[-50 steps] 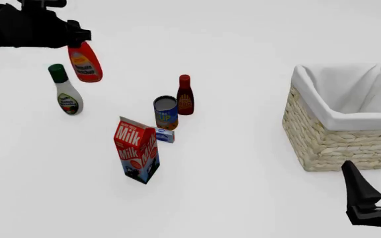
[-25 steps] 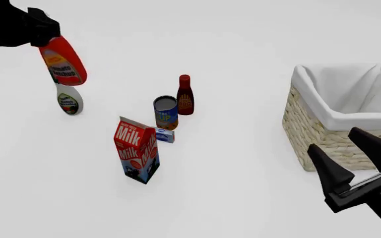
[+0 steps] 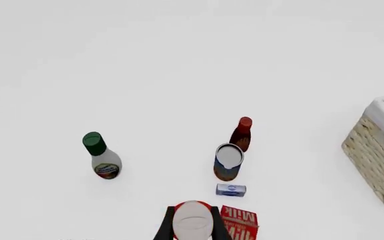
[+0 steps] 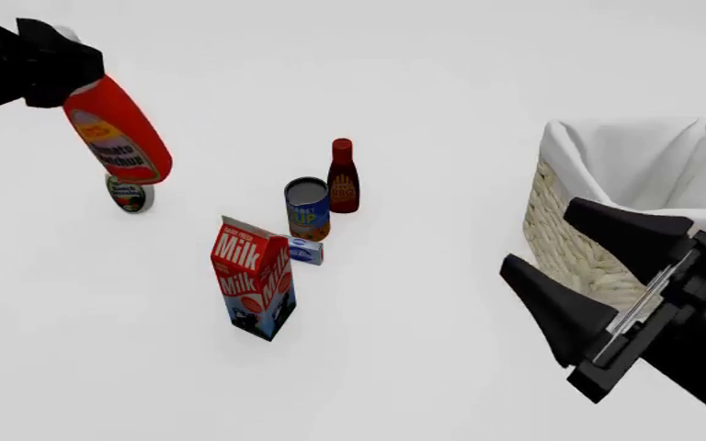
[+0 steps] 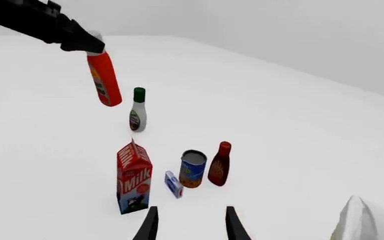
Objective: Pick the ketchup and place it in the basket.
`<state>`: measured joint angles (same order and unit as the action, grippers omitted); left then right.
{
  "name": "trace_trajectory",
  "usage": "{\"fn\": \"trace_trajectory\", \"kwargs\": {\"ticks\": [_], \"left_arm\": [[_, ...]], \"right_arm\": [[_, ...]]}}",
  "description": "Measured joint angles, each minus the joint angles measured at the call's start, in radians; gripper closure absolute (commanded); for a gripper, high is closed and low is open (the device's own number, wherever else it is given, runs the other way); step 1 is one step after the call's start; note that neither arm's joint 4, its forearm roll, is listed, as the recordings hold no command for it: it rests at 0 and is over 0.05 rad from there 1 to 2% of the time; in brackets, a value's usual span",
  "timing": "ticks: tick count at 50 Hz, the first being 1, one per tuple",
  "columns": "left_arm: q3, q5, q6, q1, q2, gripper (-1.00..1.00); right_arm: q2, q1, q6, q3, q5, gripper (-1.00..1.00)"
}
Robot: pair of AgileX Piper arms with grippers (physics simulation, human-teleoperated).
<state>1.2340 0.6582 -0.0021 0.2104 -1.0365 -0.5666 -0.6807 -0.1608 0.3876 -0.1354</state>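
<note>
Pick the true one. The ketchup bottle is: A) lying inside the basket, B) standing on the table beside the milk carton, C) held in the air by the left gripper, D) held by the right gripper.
C: the left gripper clamps the ketchup bottle at its cap, lifted clear of the table.

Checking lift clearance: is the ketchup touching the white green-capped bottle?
Apart. In the right wrist view the ketchup hangs from the left gripper, with bare table visible between it and the white bottle.

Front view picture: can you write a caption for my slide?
Left gripper holds the ketchup in the air while the open right gripper waits by the basket.
</note>
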Motion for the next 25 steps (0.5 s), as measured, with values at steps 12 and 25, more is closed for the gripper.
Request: {"fn": "trace_trajectory", "kwargs": {"ticks": [12,25], "left_arm": [[-0.029,0.016,-0.014,0.074,0.024,1.00],[-0.035,0.026,0.001,0.149,0.025,1.00]], "right_arm": [[-0.087,-0.139,0.028,0.076,-0.009,-1.00],[-0.182,-0.226,0.043,0.167,0.007,-1.00]]}}
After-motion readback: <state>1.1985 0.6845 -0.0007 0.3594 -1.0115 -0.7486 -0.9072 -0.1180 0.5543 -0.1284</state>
